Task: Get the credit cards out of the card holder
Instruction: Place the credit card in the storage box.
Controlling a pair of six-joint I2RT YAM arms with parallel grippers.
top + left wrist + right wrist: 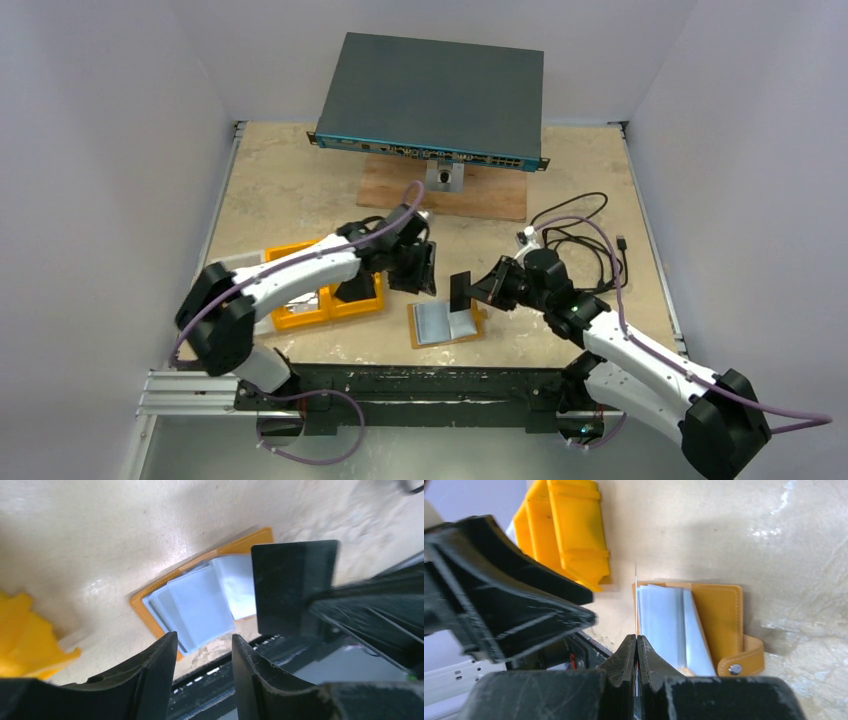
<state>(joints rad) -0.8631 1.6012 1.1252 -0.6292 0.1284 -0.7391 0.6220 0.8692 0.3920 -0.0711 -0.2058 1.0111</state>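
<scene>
**Card held upright over the open holder**

Yellow tray (pixel 566 530): sits on the counter (pixel 300 180) to the outer left of the left tool, partly under that arm.

Left tool (pixel 203 637): jaws part-way apart with a narrow gap and nothing between them. The tips hang above the counter, pointed toward the card holder. They touch neither it nor any card.

Card holder (pixel 719 612): tan-orange, lying open and flat on the counter. It is below and between the two tools, on the side toward the arm bases. A snap tab sticks out at one edge. Its clear plastic sleeves lie fanned on it, overlapping.

Dark card (pixel 292 585): stands upright, clear of the holder, just right of the left tool's tips and not touching them. In the right wrist view it shows only as a thin line running out from the fingertips.

Right tool (pixel 636 641): jaws pressed together on one edge of the dark card, gripping it over one rim of the holder.
</scene>
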